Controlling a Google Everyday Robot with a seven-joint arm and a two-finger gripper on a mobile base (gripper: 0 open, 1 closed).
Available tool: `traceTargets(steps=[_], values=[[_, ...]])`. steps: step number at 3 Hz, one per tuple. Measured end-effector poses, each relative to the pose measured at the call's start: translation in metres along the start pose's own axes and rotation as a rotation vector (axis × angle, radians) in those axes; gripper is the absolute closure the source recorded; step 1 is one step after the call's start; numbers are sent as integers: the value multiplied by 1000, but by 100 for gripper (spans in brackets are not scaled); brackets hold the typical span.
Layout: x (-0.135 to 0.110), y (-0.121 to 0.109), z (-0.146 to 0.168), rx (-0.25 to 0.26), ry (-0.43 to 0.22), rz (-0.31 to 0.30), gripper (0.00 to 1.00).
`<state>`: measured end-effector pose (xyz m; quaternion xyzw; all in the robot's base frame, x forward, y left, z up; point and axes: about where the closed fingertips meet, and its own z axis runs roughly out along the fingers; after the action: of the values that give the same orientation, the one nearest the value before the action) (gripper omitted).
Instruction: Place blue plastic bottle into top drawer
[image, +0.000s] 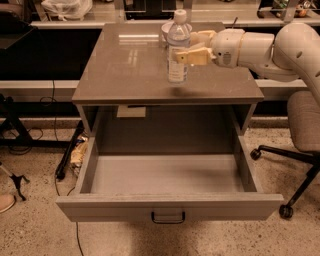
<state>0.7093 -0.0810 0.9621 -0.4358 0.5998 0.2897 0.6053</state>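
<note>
The blue plastic bottle (178, 50), clear with a white cap, is upright and held a little above the grey-brown table top (125, 70); its shadow lies on the top just below it. My gripper (189, 48) reaches in from the right and is shut on the bottle's middle, one cream finger (199, 36) behind it and one in front. The top drawer (170, 205) is pulled fully open below the table top, near the camera. Its inside is bare and its dark pull handle (168, 217) sits at the centre of the front panel.
A white bowl (167, 26) sits at the table's far edge, just behind the bottle. An office chair (300, 125) stands on the right next to the drawer. Cables and a stand leg (15, 130) lie on the floor at the left.
</note>
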Motion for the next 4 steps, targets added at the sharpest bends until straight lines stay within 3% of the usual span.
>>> traceTargets(steps=[1,2,4], values=[[-19,42,-23,-65,-63,5,100],[-27,100,-39,-157,-124,44,100],[-23,102,-39,-162,-121,53,100]])
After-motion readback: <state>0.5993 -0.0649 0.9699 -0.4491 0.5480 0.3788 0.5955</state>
